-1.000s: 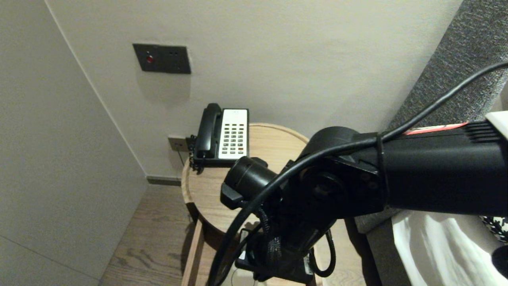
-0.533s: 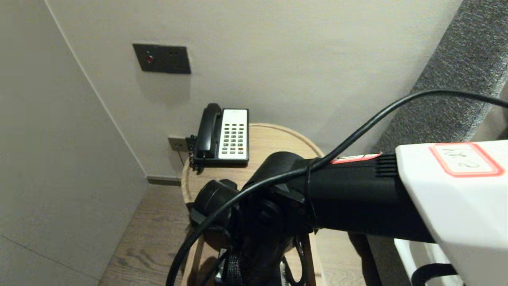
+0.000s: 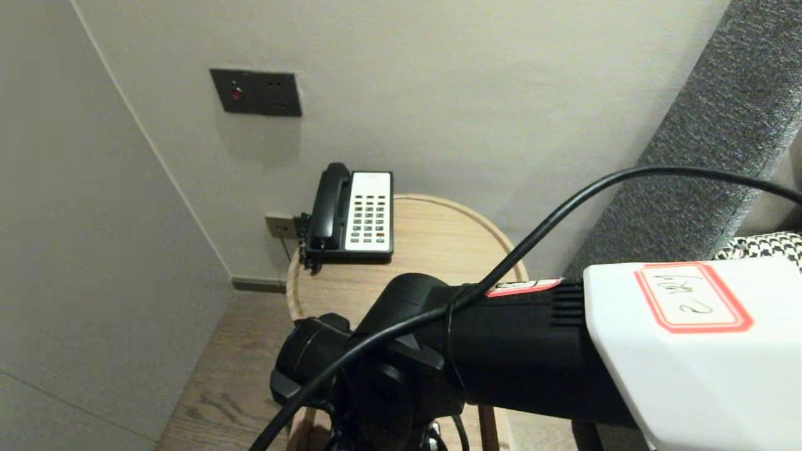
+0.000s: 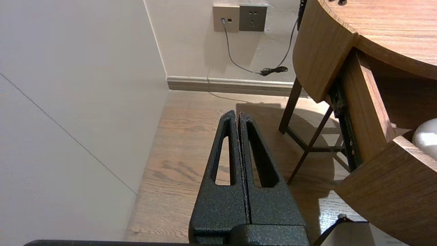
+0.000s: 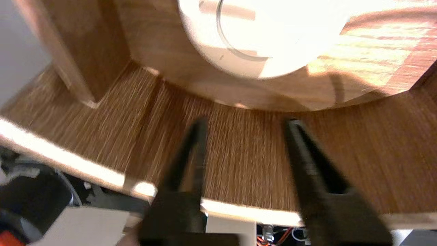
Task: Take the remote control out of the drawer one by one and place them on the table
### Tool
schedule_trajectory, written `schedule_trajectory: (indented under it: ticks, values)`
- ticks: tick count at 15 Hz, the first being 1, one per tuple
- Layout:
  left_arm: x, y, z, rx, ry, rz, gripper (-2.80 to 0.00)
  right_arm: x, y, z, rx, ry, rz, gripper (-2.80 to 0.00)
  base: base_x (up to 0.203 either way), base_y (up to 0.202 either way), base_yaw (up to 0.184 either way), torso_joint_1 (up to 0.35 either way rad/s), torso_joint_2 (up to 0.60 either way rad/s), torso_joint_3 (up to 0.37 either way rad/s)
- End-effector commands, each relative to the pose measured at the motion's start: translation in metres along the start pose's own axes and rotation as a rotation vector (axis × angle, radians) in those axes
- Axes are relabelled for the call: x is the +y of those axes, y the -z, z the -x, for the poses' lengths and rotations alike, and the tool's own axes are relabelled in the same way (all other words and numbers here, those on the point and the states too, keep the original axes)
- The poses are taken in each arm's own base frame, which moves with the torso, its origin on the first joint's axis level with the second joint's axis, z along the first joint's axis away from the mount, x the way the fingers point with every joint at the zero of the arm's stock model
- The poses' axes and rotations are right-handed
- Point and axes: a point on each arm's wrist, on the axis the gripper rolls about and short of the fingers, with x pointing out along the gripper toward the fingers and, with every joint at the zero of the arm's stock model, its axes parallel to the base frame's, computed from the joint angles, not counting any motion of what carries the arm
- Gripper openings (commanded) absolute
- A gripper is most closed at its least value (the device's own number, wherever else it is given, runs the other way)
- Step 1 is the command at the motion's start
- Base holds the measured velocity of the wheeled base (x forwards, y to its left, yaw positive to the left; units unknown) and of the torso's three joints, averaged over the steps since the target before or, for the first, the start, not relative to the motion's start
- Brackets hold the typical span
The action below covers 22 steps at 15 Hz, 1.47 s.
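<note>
So the right gripper (image 5: 245, 122) is spread wide and empty, right at the curved front of the open drawer (image 5: 375, 147) under the table (image 3: 438, 244). The left gripper (image 4: 238, 114) sits clamped shut beside the table. That front looks like stiff, smooth wood with no handle, so I'd grab its top rim, clear of the white round thing (image 5: 259, 41) inside.

Soft indoor light from above leaves the room evenly but rather dimly lit, the dark rectangular wall switch plate (image 3: 255, 92) casting a faint shadow below itself, while in the right wrist view a white round object (image 5: 259, 34) glares washed-out and the black right gripper (image 5: 245, 120) looks blurred.
</note>
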Motion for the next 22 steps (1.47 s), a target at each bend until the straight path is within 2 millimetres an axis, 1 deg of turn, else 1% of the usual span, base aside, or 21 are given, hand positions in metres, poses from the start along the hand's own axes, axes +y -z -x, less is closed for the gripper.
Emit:
schedule_trajectory:
  ticks: [1, 3, 5, 7, 9, 12, 13, 15, 18, 20, 22]
  values:
    - [0.0, 0.0, 0.0, 0.0, -0.001, 0.0, -2.8, -0.002, 0.003, 0.014, -0.011, -0.024, 0.017, 0.0, 0.0, 0.0, 0.0, 0.0, 0.0, 0.0]
    - [0.0, 0.0, 0.0, 0.0, 0.0, -0.001, -2.8, -0.005, 0.004, 0.023, -0.019, -0.036, 0.078, 0.0, 0.0, 0.0, 0.0, 0.0, 0.0, 0.0]
    - [0.0, 0.0, 0.0, 0.0, -0.001, -0.001, -2.8, -0.009, 0.003, 0.019, -0.024, -0.018, 0.14, 0.0, 0.0, 0.0, 0.0, 0.0, 0.0, 0.0]
    - [0.0, 0.0, 0.0, 0.0, 0.0, -0.001, -2.8, -0.012, 0.003, 0.015, -0.027, -0.006, 0.241, 0.0, 0.0, 0.0, 0.0, 0.0, 0.0, 0.0]
    - [0.0, 0.0, 0.0, 0.0, -0.001, -0.001, -2.8, -0.017, 0.007, 0.008, -0.051, 0.055, 0.308, 0.0, 0.0, 0.0, 0.0, 0.0, 0.0, 0.0]
    - [0.0, 0.0, 0.0, 0.0, -0.001, 0.001, -2.8, -0.022, 0.013, 0.016, -0.064, 0.067, 0.393, 0.0, 0.0, 0.0, 0.0, 0.0, 0.0, 0.0]
    - [0.0, 0.0, 0.0, 0.0, -0.001, 0.0, -2.8, -0.026, 0.019, 0.019, -0.058, 0.072, 0.448, 0.0, 0.0, 0.0, 0.0, 0.0, 0.0, 0.0]
    - [0.0, 0.0, 0.0, 0.0, -0.001, -0.001, -2.8, -0.028, 0.022, 0.018, -0.079, 0.072, 0.524, 0.0, 0.0, 0.0, 0.0, 0.0, 0.0, 0.0]
    - [0.0, 0.0, 0.0, 0.0, -0.001, 0.0, -2.8, -0.026, 0.021, 0.018, -0.116, 0.06, 0.647, 0.0, 0.0, 0.0, 0.0, 0.0, 0.0, 0.0]
    - [0.0, 0.0, 0.0, 0.0, -0.001, -0.001, -2.8, -0.021, 0.018, 0.018, -0.136, 0.041, 0.689, 0.0, 0.0, 0.0, 0.0, 0.0, 0.0, 0.0]
    - [0.0, 0.0, 0.0, 0.0, -0.001, -0.001, -2.8, -0.017, 0.014, 0.011, -0.137, 0.043, 0.705, 0.0, 0.0, 0.0, 0.0, 0.0, 0.0, 0.0]
